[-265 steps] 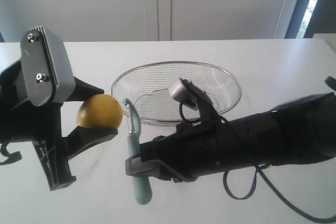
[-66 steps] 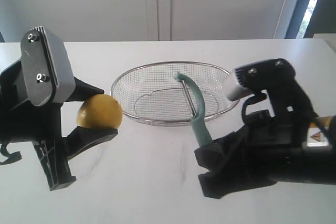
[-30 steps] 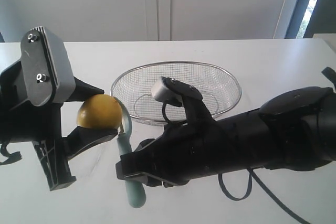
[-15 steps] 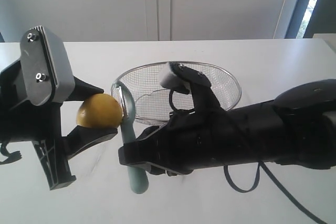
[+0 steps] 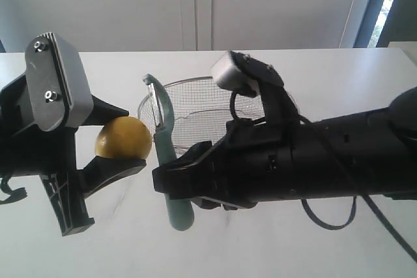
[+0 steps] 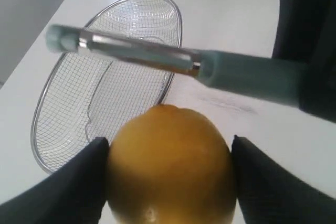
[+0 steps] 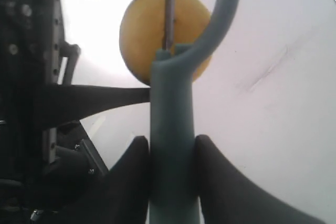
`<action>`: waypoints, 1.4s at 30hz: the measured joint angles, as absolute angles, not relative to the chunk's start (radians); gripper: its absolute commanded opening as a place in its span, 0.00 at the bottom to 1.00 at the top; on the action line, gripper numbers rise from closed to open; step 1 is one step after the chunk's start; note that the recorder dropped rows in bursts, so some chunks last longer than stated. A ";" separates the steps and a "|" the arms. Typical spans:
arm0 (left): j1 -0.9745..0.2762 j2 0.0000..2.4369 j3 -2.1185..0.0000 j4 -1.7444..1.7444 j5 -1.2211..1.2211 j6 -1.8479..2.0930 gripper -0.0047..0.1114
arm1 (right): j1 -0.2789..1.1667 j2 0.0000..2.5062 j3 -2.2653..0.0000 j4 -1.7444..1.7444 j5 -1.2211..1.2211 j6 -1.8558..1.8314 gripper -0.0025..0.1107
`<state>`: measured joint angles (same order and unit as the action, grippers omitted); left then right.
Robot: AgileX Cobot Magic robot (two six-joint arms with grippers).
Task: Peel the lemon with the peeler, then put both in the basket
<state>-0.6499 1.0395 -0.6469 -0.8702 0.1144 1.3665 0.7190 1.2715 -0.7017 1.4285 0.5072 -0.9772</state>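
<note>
- Yellow lemon sat pinched between the fingers of the left hand, just beside the basket.
- Right hand was clamped on the teal handle of the peeler, with the blade at the lemon's side; contact could not be told.
- Peeling looked to be the step in hand, and no bare patch showed.
- Next, the blade needed drawing across the skin under light, steady pressure.

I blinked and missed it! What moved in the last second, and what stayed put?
The right tool lifted the peeler, so its blade head rose beside the lemon. It still grips the handle. The left tool kept holding the lemon in the same spot, and the basket did not move. Nothing was let go.
</note>
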 measured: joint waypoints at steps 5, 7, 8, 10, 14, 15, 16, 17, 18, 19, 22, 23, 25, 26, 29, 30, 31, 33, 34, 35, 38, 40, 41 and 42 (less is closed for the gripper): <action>-0.650 1.039 -0.647 -0.870 0.116 1.367 0.04 | 0.719 1.147 -0.702 1.354 0.507 -0.913 0.02; -0.650 1.039 -0.647 -0.870 0.116 1.367 0.04 | 0.719 1.077 -0.702 1.306 0.507 -0.887 0.02; -0.650 1.039 -0.647 -0.870 0.116 1.367 0.04 | 0.719 1.047 -0.702 1.284 0.507 -0.877 0.02; -0.650 1.039 -0.647 -0.870 0.116 1.367 0.04 | 0.719 0.961 -0.702 1.222 0.509 -0.862 0.02; -0.650 1.039 -0.647 -0.870 0.116 1.367 0.04 | 0.719 0.788 -0.702 1.093 0.496 -0.853 0.02; -0.650 1.039 -0.647 -0.870 0.116 1.367 0.04 | 0.719 0.736 -0.702 1.049 0.492 -0.848 0.02; -0.650 1.039 -0.647 -0.870 0.116 1.367 0.04 | 0.719 0.705 -0.702 1.013 0.487 -0.828 0.02; -0.650 1.039 -0.647 -0.870 0.116 1.367 0.04 | 0.719 0.675 -0.702 0.986 0.483 -0.807 0.02; -0.650 1.039 -0.647 -0.870 0.116 1.367 0.04 | 0.719 0.633 -0.702 0.947 0.472 -0.764 0.02; -0.650 1.039 -0.647 -0.870 0.116 1.367 0.04 | 0.719 0.609 -0.702 0.918 0.464 -0.730 0.02; -0.650 1.039 -0.647 -0.870 0.116 1.367 0.04 | 0.719 0.555 -0.702 0.803 0.452 -0.607 0.02; -0.650 1.039 -0.647 -0.870 0.116 1.367 0.04 | 0.719 0.545 -0.702 0.770 0.452 -0.566 0.02; -0.650 1.039 -0.647 -0.870 0.118 1.367 0.04 | 0.719 0.538 -0.702 0.701 0.457 -0.500 0.02; -0.650 1.039 -0.647 -0.870 0.118 1.367 0.04 | 0.719 0.538 -0.702 0.674 0.459 -0.480 0.02; -0.650 1.039 -0.647 -0.870 0.118 1.367 0.04 | 0.719 0.538 -0.702 0.608 0.468 -0.457 0.02; -0.650 1.039 -0.647 -0.870 0.118 1.367 0.04 | 0.719 0.538 -0.702 0.584 0.468 -0.453 0.02; -0.650 1.039 -0.647 -0.870 0.118 1.367 0.04 | 0.719 0.538 -0.702 0.564 0.469 -0.453 0.02; -0.650 1.039 -0.647 -0.870 0.118 1.367 0.04 | 0.719 0.538 -0.702 0.526 0.474 -0.451 0.02; -0.650 1.039 -0.647 -0.870 0.118 1.367 0.04 | 0.719 0.538 -0.702 0.510 0.479 -0.451 0.02; -0.650 1.039 -0.647 -0.870 0.118 1.367 0.04 | 0.719 0.538 -0.702 0.496 0.478 -0.451 0.02; -0.650 1.039 -0.647 -0.870 0.118 1.367 0.04 | 0.719 0.538 -0.702 0.428 0.476 -0.449 0.02; -0.650 1.039 -0.647 -0.870 0.121 1.367 0.04 | 0.719 0.538 -0.702 0.361 0.462 -0.447 0.02; -0.650 1.039 -0.647 -0.870 0.123 1.367 0.04 | 0.719 0.538 -0.702 0.336 0.456 -0.447 0.02; -0.650 1.039 -0.647 -0.870 0.123 1.367 0.04 | 0.719 0.538 -0.702 0.308 0.443 -0.447 0.02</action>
<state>-0.6499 1.0395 -0.6469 -0.8702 0.1229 1.3665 0.7190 0.5378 -0.7017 0.3080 0.4432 -0.4471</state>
